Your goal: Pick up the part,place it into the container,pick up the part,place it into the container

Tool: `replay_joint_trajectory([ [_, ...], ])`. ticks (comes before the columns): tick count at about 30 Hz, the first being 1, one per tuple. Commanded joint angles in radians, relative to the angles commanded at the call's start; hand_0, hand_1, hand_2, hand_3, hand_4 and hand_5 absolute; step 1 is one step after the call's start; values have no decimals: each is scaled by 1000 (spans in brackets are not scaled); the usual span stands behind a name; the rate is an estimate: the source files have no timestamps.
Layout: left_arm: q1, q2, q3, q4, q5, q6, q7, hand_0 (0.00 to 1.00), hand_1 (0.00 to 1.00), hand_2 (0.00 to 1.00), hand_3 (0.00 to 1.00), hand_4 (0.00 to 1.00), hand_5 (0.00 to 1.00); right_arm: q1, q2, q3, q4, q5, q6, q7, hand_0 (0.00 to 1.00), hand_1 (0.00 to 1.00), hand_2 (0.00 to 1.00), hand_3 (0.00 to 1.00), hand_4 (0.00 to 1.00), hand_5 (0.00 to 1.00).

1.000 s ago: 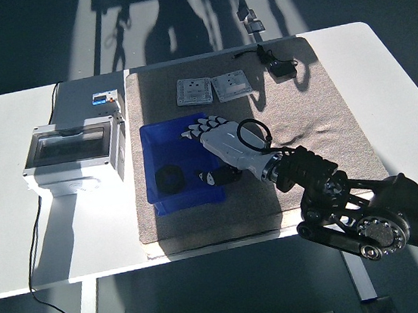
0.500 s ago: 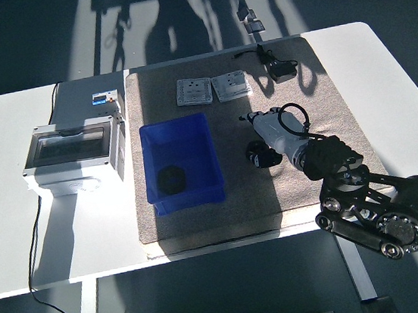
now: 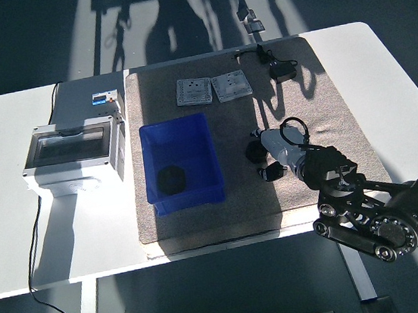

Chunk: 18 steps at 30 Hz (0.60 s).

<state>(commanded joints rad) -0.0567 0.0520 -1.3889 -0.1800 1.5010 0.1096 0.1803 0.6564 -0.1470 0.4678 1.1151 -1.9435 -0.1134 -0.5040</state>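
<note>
While one part (image 3: 171, 179) lies in the blue container (image 3: 178, 130), the right hand (image 3: 275, 150) rests beside it, fingers' state unclear.

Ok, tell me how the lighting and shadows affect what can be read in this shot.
Head view: hard sunlight blows out the white table at both sides, while long dark shadows fall across the mat from the top; the blue container is partly shaded, so the black part inside reads only as a dark blob; the right robot hand is lit, but the dark object by its fingers stays unclear.

white table (image 3: 380, 59) in hard sunlight, grey mat (image 3: 318, 112) on top; dark floor (image 3: 12, 43) with shadows.
</note>
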Motion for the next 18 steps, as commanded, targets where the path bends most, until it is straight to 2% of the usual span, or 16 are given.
replay_joint_trajectory([
  [2, 0, 0, -1, 0, 2, 0, 0, 682, 551, 610, 654, 607, 816, 2, 3, -9, -7, -6, -19, 7, 998, 742, 786, 856, 712, 207],
  [3, 0, 0, -1, 0, 3, -1, 0, 682, 550, 610, 655, 608, 823, 3, 4, -14, -9, -14, -22, 7, 998, 630, 489, 649, 540, 129],
  [8, 0, 1, -3, 0, 5, -1, 1, 682, 550, 610, 655, 608, 823, 3, 12, -40, -10, -66, 1, -4, 998, 630, 489, 649, 540, 129],
  [9, -1, 1, -3, 0, 5, -1, 1, 682, 550, 610, 656, 608, 827, 3, 13, -43, -10, -74, 1, -4, 931, 552, 444, 598, 297, 6],
  [13, -1, 0, -2, 0, 4, -1, 0, 682, 550, 610, 656, 608, 827, 2, 12, -32, -10, -112, -33, 5, 931, 552, 444, 598, 297, 6],
  [14, -1, 0, -1, 0, 4, -1, 0, 682, 550, 610, 656, 608, 827, 2, 10, -23, -8, -127, -49, 11, 931, 552, 444, 598, 297, 6],
  [15, -1, 0, -1, 0, 3, 0, 0, 681, 552, 609, 657, 609, 826, 2, 8, -13, -5, -140, -64, 16, 878, 518, 424, 583, 286, 2],
  [18, -3, 0, 3, 0, 0, 0, -1, 681, 552, 609, 657, 609, 826, 8, -3, 22, 14, -173, -122, 40, 878, 518, 424, 583, 286, 2],
])
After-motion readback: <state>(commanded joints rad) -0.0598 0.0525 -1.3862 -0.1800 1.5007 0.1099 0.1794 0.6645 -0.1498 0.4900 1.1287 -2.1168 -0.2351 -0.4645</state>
